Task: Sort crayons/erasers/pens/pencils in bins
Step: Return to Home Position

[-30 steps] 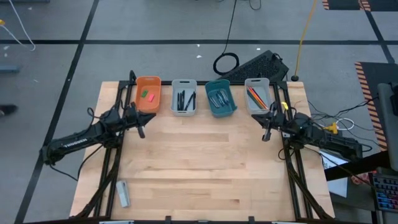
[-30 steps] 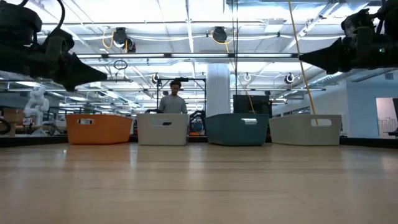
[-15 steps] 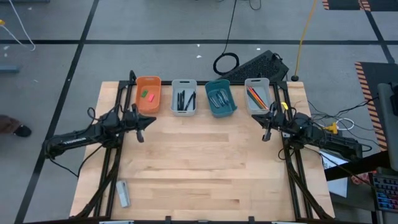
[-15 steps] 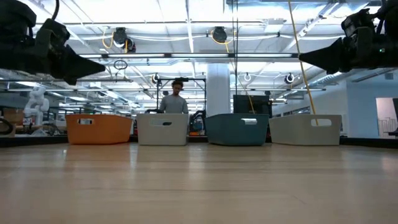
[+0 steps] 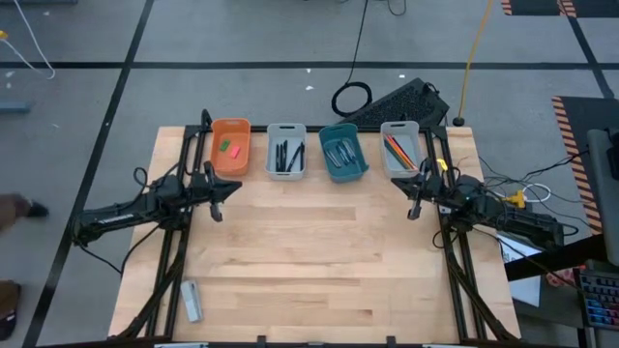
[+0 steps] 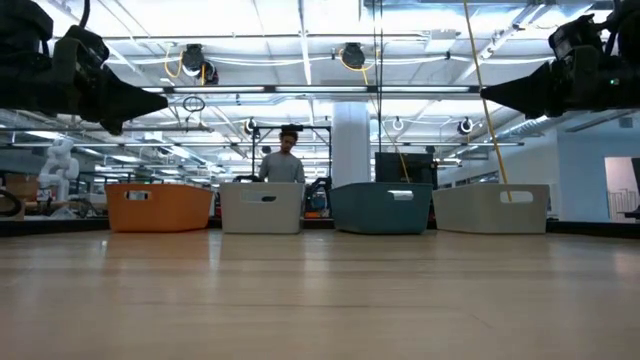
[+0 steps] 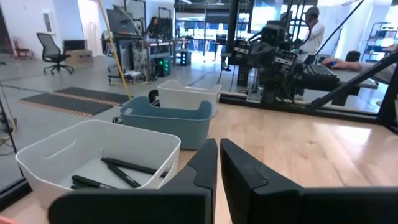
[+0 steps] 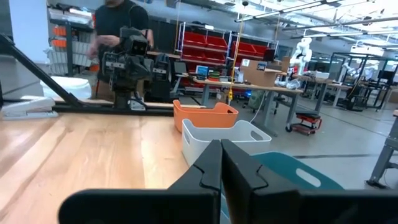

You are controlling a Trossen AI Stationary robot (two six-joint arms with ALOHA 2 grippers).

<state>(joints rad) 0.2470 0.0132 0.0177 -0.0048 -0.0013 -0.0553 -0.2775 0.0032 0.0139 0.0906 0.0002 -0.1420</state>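
Note:
Four bins stand in a row along the table's far edge: an orange bin, a grey-white bin, a teal bin and a second grey-white bin. A green eraser and a pink-red eraser lie in the orange bin. Black pens lie in the first grey-white bin, grey sticks in the teal one, orange and red sticks in the last. My left gripper hovers slightly open, near the orange bin. My right gripper hovers shut, near the last bin. Both hold nothing.
A small grey stapler-like object lies near the table's front left corner. A dark wedge-shaped object and a coiled cable lie on the floor beyond the far edge. A person is at work in the room behind the bins.
My left gripper has risen a little and drifted slightly toward the near edge, now slightly open. My right gripper has kept still.

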